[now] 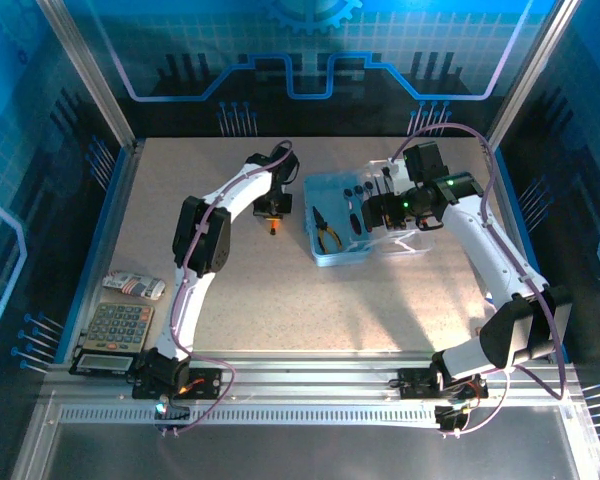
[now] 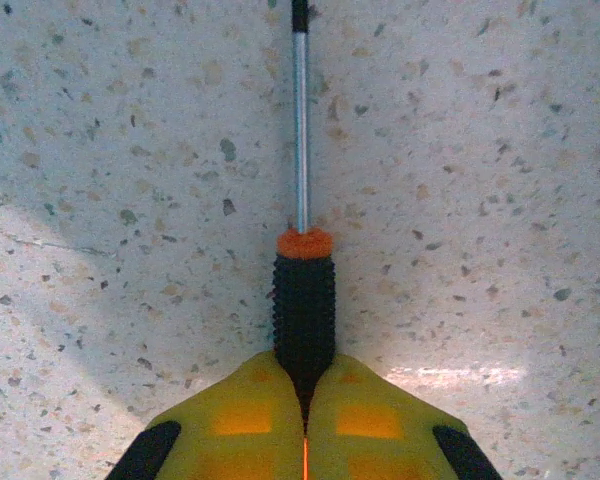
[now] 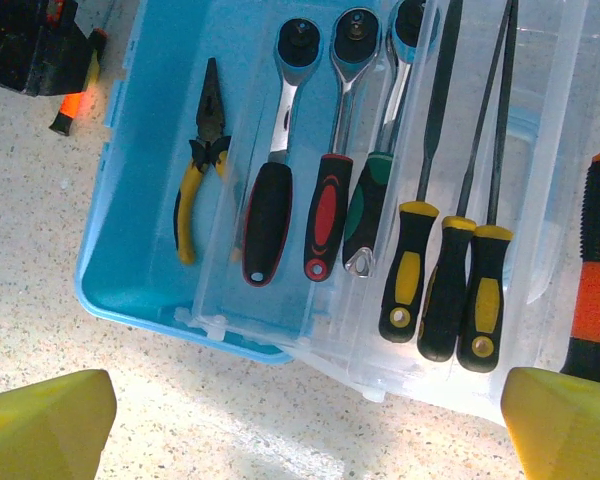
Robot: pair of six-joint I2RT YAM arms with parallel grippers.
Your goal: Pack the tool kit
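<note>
The pale-blue tool box (image 1: 342, 258) (image 3: 130, 290) sits mid-table with its clear lid (image 1: 405, 245) (image 3: 450, 370) laid open to the right. Yellow-handled pliers (image 1: 327, 233) (image 3: 195, 185) lie in the box, beside three ratchets (image 3: 325, 215). Yellow-and-black screwdrivers (image 3: 450, 290) rest on the lid side. My left gripper (image 1: 273, 212) (image 2: 305, 385) is shut on a black-and-orange screwdriver (image 2: 302, 290) (image 1: 273, 228), its shaft pointing away just above the table, left of the box. My right gripper (image 1: 375, 215) (image 3: 305, 425) hovers open over the seam between the box and its lid, holding nothing.
A grey calculator (image 1: 115, 330) and a small striped packet (image 1: 135, 286) lie at the near left. An orange-handled tool (image 3: 592, 290) sits at the lid's right. Blue walls ring the speckled tabletop (image 1: 310, 310).
</note>
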